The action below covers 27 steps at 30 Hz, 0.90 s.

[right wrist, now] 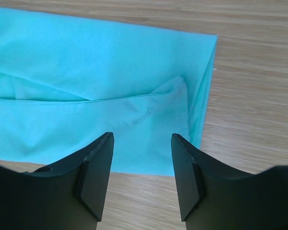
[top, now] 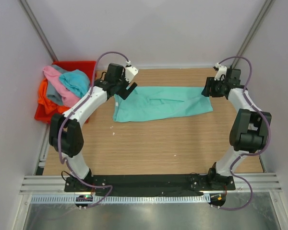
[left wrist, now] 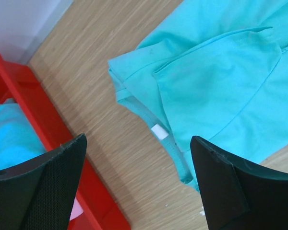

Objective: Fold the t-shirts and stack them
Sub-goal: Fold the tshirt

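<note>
T-shirt (top: pixel 168 103) on table (top: pixel 149 143); left tool (top: pixel 126 91), right tool (top: pixel 209 90) over its ends; bin (top: pixel 81 64) far left.

The wooden table (top: pixel 149 143) holds a green shirt (top: pixel 163 103) lying flat near its far side, and a red bin (top: pixel 84 66) sits at its far left corner.
</note>
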Motion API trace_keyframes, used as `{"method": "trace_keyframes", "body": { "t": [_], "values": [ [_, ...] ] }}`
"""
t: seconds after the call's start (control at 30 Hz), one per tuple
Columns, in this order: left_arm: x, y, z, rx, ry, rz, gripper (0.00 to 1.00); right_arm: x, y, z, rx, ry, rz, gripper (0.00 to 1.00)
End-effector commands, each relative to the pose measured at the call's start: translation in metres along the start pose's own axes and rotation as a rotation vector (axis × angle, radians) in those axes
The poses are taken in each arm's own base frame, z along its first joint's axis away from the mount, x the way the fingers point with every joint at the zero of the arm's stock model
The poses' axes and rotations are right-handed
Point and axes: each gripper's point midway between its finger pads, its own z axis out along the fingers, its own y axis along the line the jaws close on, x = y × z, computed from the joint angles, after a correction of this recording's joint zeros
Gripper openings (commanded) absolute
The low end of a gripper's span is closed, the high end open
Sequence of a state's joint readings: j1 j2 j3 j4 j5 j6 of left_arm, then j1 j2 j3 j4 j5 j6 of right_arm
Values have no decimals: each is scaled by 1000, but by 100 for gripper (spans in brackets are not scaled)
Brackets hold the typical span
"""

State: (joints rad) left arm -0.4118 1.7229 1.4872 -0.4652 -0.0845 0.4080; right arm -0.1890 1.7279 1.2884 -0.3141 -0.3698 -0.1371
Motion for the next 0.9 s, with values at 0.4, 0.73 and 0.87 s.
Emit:
{"method": "trace_keyframes", "body": {
  "t": [0.4, 0.73, 0.87],
  "values": [
    [32, -115, 47, 501, 188, -292, 75, -23, 10, 52, -162, 33, 72, 57],
    [59, -126, 47, 508, 256, -311, 73, -11, -2, 87, -145, 118, 100, 57],
    [62, -123, 46, 486, 255, -307, 73, 10, -8, 98, -134, 183, 100, 57]
  ]
}}
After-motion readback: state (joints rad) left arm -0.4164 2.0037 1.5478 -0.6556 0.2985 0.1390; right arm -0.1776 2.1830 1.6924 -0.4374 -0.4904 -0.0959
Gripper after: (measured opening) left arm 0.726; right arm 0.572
